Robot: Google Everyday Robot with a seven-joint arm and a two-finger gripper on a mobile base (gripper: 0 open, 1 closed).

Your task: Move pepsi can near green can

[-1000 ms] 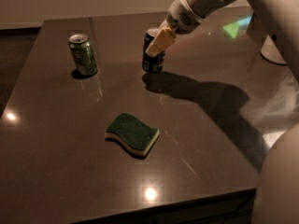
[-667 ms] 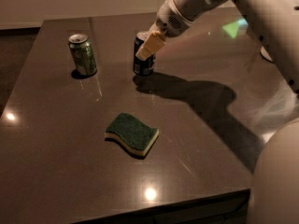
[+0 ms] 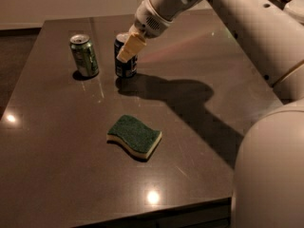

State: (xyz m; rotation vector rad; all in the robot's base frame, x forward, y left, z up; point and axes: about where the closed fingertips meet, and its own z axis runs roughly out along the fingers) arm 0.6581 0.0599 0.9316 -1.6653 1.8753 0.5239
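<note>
The pepsi can [image 3: 125,66] is dark blue with a silver top and stands upright on the dark table [image 3: 57,141], at the far middle. My gripper [image 3: 129,45] comes down from the upper right and is shut on the pepsi can near its top, with a pale finger [image 3: 131,47] across its front. The green can [image 3: 84,55] stands upright a short way to the left of the pepsi can, apart from it.
A green sponge [image 3: 134,135] with a pale underside lies in the middle of the table, nearer than the cans. My arm [image 3: 247,37] and body fill the right side. The table's front edge [image 3: 142,213] runs along the bottom.
My gripper has moved left with the pepsi can in it, closing the gap to the green can. The green can and the sponge have stayed in place.
</note>
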